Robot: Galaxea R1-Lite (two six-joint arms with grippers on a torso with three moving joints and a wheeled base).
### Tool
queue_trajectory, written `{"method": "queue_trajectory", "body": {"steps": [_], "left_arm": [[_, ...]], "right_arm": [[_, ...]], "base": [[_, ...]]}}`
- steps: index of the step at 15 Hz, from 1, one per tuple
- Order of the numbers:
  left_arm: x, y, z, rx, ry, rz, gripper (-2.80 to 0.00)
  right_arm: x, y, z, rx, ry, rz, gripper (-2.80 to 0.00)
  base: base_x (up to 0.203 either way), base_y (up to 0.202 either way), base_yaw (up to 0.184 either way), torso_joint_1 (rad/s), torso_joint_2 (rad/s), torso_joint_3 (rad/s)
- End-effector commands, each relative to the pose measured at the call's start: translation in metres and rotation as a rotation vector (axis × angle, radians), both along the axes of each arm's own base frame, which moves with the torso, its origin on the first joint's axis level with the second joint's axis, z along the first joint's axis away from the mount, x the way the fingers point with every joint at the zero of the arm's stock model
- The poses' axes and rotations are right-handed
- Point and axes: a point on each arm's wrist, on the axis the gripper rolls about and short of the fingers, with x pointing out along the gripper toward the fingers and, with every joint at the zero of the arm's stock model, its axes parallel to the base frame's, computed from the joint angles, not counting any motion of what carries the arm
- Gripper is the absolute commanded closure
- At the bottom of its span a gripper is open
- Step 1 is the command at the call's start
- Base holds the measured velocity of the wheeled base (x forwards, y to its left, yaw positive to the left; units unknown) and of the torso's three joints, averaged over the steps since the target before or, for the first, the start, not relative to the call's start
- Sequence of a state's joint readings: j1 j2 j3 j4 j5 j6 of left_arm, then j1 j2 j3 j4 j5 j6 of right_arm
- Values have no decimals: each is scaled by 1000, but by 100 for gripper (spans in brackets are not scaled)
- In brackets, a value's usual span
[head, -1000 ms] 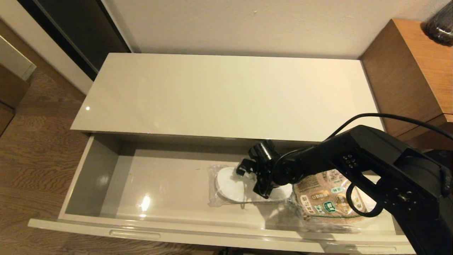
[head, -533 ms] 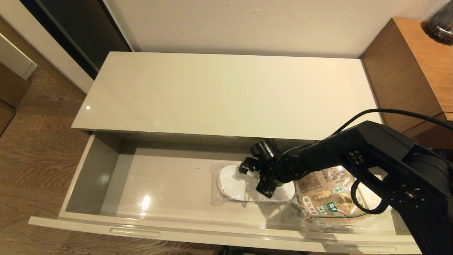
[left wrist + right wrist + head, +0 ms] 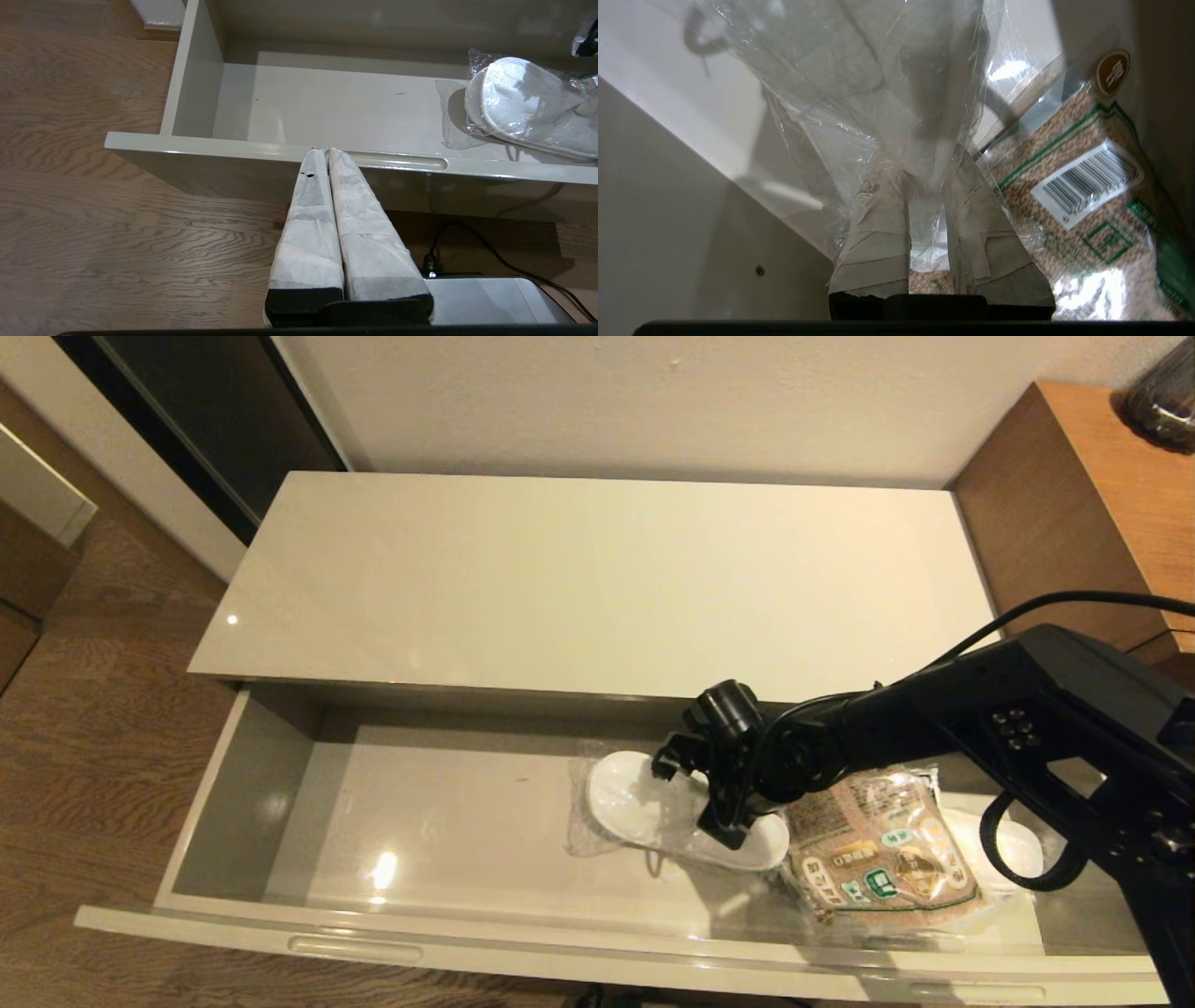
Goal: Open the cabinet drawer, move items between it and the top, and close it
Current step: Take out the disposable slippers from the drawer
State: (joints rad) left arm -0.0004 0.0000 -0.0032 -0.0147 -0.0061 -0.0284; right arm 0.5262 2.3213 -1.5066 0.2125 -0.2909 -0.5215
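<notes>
The cabinet drawer [image 3: 233,803] stands pulled out below the glossy cream top [image 3: 579,579], which is bare. Inside the drawer lie the clear-wrapped white slippers [image 3: 635,803] and, to their right, the brown grain bag [image 3: 887,868] with a green border. My right gripper [image 3: 695,803] reaches down into the drawer and is shut on the slippers' wrap near their middle; the toe end tilts up off the drawer floor. The right wrist view shows the gripper [image 3: 920,172] pinching the slippers [image 3: 859,70] beside the grain bag [image 3: 1087,196]. My left gripper [image 3: 325,151] is shut and empty, just outside the drawer front.
A taller brown wooden cabinet [image 3: 1074,523] adjoins the low cabinet on the right. A white thing [image 3: 1013,845] shows right of the grain bag, mostly hidden by my arm. The drawer's left half is bare floor [image 3: 448,821]. Wooden flooring [image 3: 93,709] lies to the left.
My right gripper has closed on the slippers and drawn them a little to the right, lifting one end. The right arm has risen. The left arm has not moved.
</notes>
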Motion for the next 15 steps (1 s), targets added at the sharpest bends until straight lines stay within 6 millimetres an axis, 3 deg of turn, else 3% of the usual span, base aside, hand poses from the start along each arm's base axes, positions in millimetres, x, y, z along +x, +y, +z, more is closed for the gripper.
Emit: {"method": "queue_trajectory", "body": {"steps": [1,3,8,15], "left_arm": [[0,0,0,-1,1,-1,0],[0,0,0,-1,1,0,0],[0,0,0,-1,1,-1,0],[0,0,0,-1,1,0,0]], "right_arm": [[-4,-1,3,0,4,-3,0],[-5,-2,4,-1,5,-3,0],[-22,-7,35,22,-32,7,0],[-39,-12,47,9,-37,9,0]], "base": [[0,0,0,0,0,0],[0,0,0,0,0,0],[0,0,0,0,0,0],[0,0,0,0,0,0]]}}
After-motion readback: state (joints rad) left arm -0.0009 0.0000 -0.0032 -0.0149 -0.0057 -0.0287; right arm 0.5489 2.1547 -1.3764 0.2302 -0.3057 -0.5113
